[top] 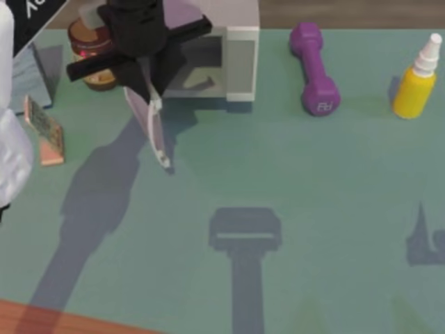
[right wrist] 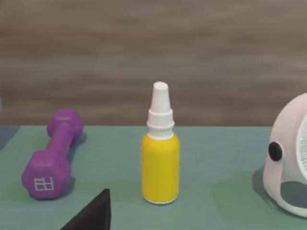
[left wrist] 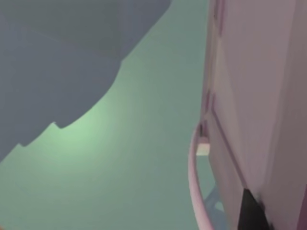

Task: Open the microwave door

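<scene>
The silver-grey microwave [top: 240,62] stands at the table's back, left of centre, its cavity showing. The microwave door [top: 149,129] is swung out toward the front left and appears edge-on. My left gripper [top: 147,94] hangs over the door's top edge. In the left wrist view the door panel [left wrist: 259,96] fills one side. Its pale curved handle [left wrist: 193,191] runs to the left of the one visible black fingertip [left wrist: 250,213], which lies against the panel. My right arm is out of the top view. Only one black fingertip [right wrist: 93,215] shows in the right wrist view.
A purple dumbbell [top: 314,69] lies right of the microwave, and a yellow bottle [top: 416,76] stands at the far right. A brown jar [top: 94,52], a grey block [top: 31,76] and a small box [top: 45,132] sit at the left. A white fan [right wrist: 290,163] stands beside the bottle.
</scene>
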{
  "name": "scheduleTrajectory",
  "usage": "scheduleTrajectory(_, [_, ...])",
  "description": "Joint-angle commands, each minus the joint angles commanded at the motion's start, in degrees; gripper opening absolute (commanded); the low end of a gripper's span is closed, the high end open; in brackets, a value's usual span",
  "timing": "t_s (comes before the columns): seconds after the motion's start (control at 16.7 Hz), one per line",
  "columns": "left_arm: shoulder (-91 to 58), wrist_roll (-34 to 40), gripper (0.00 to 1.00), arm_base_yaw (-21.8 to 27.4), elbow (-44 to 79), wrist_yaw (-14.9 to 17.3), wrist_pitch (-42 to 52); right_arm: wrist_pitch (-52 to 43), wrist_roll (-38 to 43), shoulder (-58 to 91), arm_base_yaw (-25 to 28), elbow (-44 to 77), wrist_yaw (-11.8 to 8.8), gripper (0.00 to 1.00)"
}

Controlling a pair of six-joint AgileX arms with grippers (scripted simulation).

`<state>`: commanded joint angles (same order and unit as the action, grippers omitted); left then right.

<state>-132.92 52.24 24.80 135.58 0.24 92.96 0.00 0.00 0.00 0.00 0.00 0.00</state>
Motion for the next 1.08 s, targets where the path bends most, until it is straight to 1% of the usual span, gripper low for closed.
scheduleTrajectory(0.12, [0.66, -0.02, 0.00, -0.03, -1.81, -0.01, -1.43, 0.00, 0.00, 0.00, 0.00, 0.00, 0.00, 1.00])
scheduleTrajectory(1.08, [0.69, -0.02, 0.00, -0.03, -1.88, -0.01, -1.49, 0.00, 0.00, 0.00, 0.00, 0.00, 0.00, 1.00])
